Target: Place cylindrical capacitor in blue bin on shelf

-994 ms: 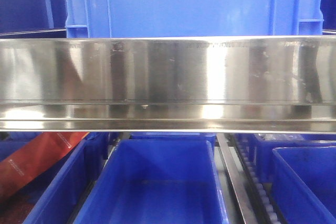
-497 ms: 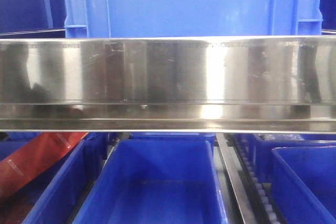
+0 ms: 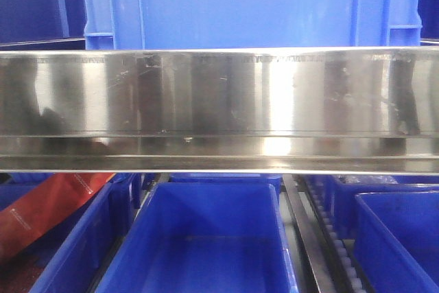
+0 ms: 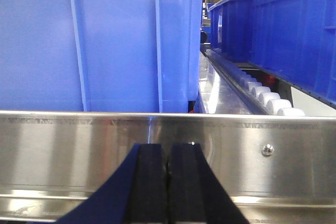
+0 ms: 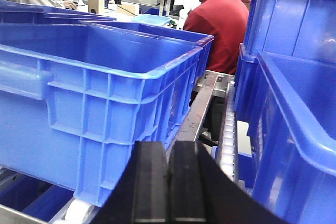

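- Because both the left gripper [image 4: 168,169] and the right gripper [image 5: 168,182] are pressed fully together with nothing between the pads, and no capacitor shows in any view, locate it first.
- Ahead of the left gripper: one shelf [image 4: 236,150] rail; above it, one blue bin [image 4: 100,40].
- Front view count: three upper bins, three bins beneath.

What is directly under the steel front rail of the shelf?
Under the front rail sit open blue bins; the middle one looks empty, its front part out of frame. No capacitor is visible.
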